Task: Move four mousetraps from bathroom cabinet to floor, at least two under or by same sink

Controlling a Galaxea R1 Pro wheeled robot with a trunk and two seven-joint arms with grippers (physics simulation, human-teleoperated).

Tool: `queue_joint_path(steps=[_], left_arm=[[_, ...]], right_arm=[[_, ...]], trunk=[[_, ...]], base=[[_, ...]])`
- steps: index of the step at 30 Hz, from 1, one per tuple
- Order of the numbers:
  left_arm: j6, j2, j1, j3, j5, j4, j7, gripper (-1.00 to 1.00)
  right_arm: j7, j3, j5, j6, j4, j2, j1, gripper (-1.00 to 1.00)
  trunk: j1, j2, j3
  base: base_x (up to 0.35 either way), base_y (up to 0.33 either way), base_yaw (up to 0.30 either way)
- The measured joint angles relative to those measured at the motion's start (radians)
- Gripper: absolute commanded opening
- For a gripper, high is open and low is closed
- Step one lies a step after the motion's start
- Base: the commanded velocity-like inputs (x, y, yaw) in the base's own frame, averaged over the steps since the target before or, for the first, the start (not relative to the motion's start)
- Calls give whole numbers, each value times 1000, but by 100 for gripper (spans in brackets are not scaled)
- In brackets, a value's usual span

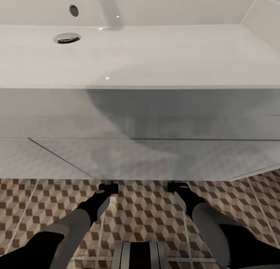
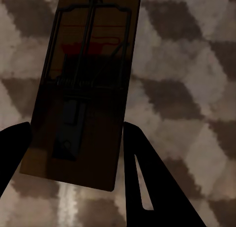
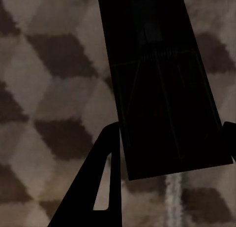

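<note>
In the left wrist view a brown wooden mousetrap (image 2: 81, 89) with dark wire parts sits between the two dark fingers of my left gripper (image 2: 76, 126), which is shut on its sides. My right gripper (image 3: 172, 127) is shut on a second mousetrap (image 3: 162, 84), very dark in shadow. Behind both traps lies the cube-patterned bathroom floor (image 1: 144, 210). From the head camera, both forearms reach forward and their tips pass out of sight under the lower edge of the white vanity (image 1: 140, 152). The wide white bathroom sink (image 1: 155, 55) sits on top of it. The cabinet is in view.
The sink's chrome drain (image 1: 67, 38) and an overflow hole (image 1: 74, 10) lie at the far left of the basin. The vanity front spans the whole width ahead. Patterned tiles run between my base (image 1: 140, 255) and the vanity.
</note>
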Motion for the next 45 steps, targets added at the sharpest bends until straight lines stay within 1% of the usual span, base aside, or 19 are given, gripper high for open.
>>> queue_joint_path(steps=[8,15,21,36,45], left_arm=[[0,0,0,-1,-1,0,0,-100],[1,0,0,-1,-1,0,0,-100],[1,-2,0,-1,-3,0,0,-100],[1,-2,0,-1,-2,4,0,-100],[1,0,0,0,1,35,0,-100]], right_arm=[[4,0,-2,6,2,-1,0,-100],[4,-1,-3,34,4,-1,0,-100],[4,-1,-4,41,4,-1,0,-100],[4,0,-3,33,5,4,0,-100],[4,-1,-3,20,5,7,0,-100]], trunk=[[0,0,0],[0,0,0],[0,0,0],[0,0,0],[0,0,0]], base=[[0,0,0],[0,0,0],[0,0,0],[0,0,0],[0,0,0]])
